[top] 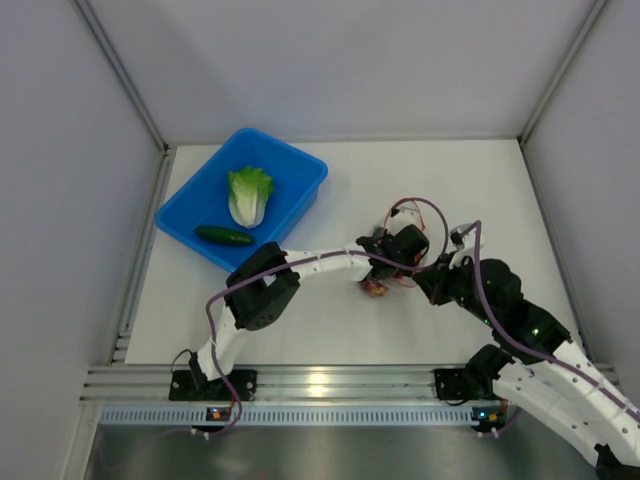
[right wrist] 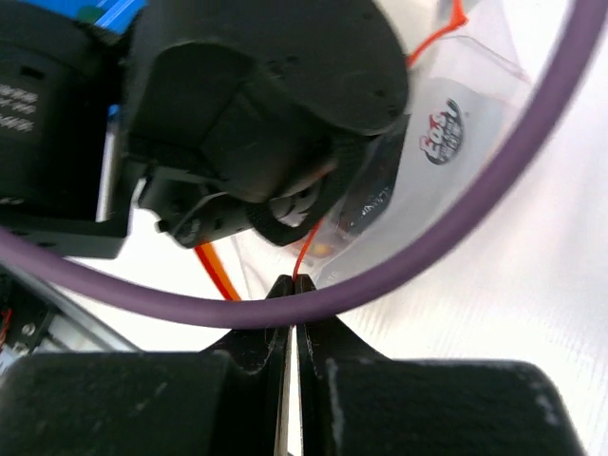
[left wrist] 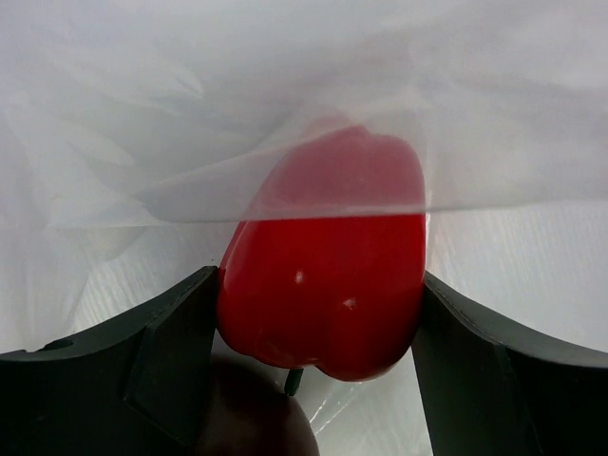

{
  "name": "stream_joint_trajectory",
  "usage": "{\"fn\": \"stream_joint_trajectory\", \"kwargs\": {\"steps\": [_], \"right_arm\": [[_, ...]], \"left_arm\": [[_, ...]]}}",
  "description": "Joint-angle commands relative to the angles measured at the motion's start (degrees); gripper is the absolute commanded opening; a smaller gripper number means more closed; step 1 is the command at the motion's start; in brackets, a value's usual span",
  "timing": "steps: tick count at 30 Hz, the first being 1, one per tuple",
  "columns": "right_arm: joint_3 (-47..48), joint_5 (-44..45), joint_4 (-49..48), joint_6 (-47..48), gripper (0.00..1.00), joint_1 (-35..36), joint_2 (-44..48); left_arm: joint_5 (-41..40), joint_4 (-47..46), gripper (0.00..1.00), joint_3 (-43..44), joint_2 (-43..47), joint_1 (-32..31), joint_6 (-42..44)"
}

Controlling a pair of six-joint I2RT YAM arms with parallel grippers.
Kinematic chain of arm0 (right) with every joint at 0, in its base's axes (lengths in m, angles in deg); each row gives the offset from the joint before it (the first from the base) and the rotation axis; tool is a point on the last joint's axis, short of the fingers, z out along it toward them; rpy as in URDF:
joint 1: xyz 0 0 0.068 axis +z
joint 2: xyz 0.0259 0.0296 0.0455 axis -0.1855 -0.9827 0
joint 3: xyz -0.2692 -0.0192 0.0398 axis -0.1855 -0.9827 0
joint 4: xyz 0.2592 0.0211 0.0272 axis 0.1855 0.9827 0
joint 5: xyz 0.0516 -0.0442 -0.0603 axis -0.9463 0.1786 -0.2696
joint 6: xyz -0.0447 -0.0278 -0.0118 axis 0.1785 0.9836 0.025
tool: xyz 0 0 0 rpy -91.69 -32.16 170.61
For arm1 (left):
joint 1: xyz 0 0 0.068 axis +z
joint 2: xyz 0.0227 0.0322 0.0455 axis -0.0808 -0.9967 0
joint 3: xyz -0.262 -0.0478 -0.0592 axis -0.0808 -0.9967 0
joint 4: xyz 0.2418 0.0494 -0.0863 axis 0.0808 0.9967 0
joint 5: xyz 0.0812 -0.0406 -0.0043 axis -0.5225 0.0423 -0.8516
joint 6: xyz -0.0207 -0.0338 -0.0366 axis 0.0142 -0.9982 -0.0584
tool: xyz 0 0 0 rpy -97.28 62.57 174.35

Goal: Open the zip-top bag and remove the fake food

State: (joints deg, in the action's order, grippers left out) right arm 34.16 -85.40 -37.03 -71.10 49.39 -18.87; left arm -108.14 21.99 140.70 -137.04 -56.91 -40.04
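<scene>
My left gripper (left wrist: 318, 309) reaches inside the clear zip-top bag (left wrist: 190, 142). A red pepper (left wrist: 323, 285) fills the gap between the two dark fingers (left wrist: 171, 351), which press on its sides. A fold of plastic veils the pepper's top. A dark purple-red round piece (left wrist: 256, 418) lies just below the pepper. My right gripper (right wrist: 293, 285) is shut on the bag's thin orange-red edge, with the bag (right wrist: 456, 104) stretching away beyond it. From above, both grippers meet over the bag (top: 375, 289) at mid-table. The lettuce (top: 249, 195) and cucumber (top: 224, 236) lie in the blue bin (top: 300, 165).
The blue bin stands at the back left of the white table. Grey walls close in the left, back and right sides. A purple cable (right wrist: 494, 199) loops across the right wrist view. The left arm's wrist (right wrist: 266, 95) sits close beyond my right fingers.
</scene>
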Motion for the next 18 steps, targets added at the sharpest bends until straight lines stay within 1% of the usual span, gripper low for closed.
{"fn": "stream_joint_trajectory", "kwargs": {"steps": [1,5,7,11,16,18], "right_arm": [[2.52,6.63,0.12,-0.53,0.00,-0.38,-1.36],[6.73,14.88,0.74,0.96,0.00,-0.47,-3.91],[8.41,16.65,1.00,1.66,0.00,-0.55,-6.10],[12.88,20.69,1.18,4.47,0.00,-0.55,-10.15],[17.46,21.40,1.88,6.76,0.00,-0.99,-17.26],[19.13,22.46,1.88,7.55,0.00,-1.08,-18.58]], "left_arm": [[2.81,-2.78,0.00,-1.77,5.87,0.28,0.68],[6.24,-3.93,0.00,-4.50,10.52,-0.07,2.34],[8.61,-4.80,0.00,-6.08,12.46,-0.16,2.96],[10.03,-4.98,0.00,-8.01,15.37,-0.95,3.75],[14.24,-5.16,0.00,-9.59,18.00,-1.83,5.25],[15.39,-5.07,0.00,-10.30,18.71,-2.01,5.51]]}}
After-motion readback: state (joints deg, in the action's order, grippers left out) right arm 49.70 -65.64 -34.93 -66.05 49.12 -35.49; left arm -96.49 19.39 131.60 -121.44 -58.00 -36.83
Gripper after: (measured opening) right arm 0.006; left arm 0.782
